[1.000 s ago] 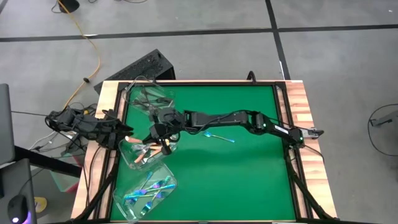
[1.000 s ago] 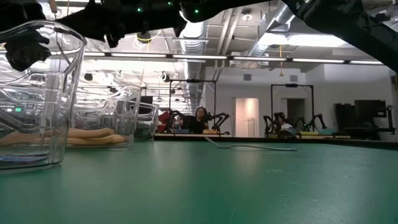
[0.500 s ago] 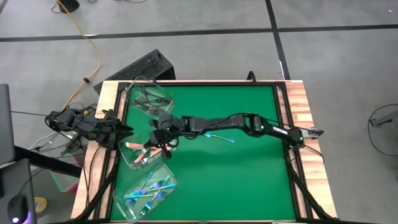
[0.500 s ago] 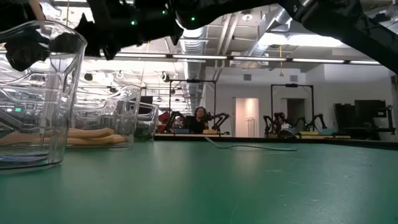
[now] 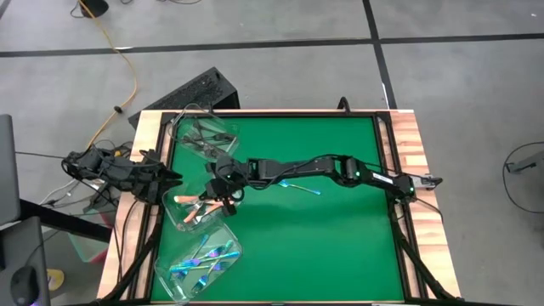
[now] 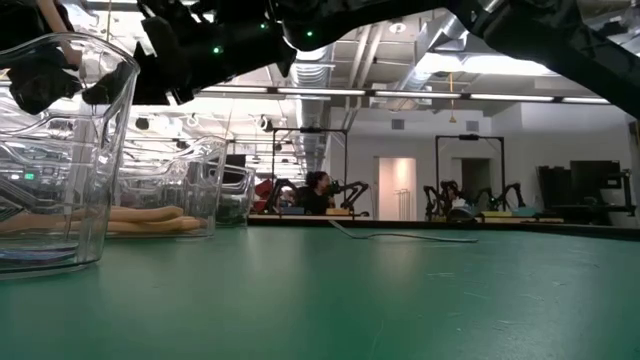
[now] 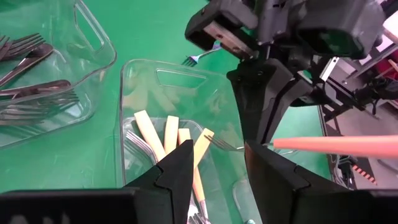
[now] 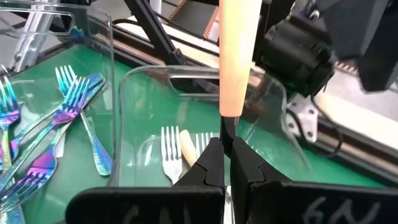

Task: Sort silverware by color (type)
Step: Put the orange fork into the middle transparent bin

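The cream-handled fork (image 8: 234, 56) you are carrying hangs over the middle clear tub (image 5: 197, 212), its smooth tan handle sticking out past the right pincer (image 8: 226, 152), whose dark fingers are pressed together on the fork's metal neck. Below it in that tub lie more cream-handled forks (image 7: 168, 140), flat tan handles with thin metal tines. The tub toward the near edge of the counter (image 5: 340, 246) holds the iridescent blue-purple forks (image 8: 37, 134), glossy and rainbow-tinted; the far tub (image 5: 204, 134) holds the dark grey metal forks (image 7: 31, 93). One blue fork (image 5: 299, 186) lies alone on the green felt, under your right arm. All three tubs are thin, see-through plastic with cut-out handles. The left pincer (image 7: 217, 165) waits beside the middle tub at the counter's left edge, its fingers spread with nothing between them.
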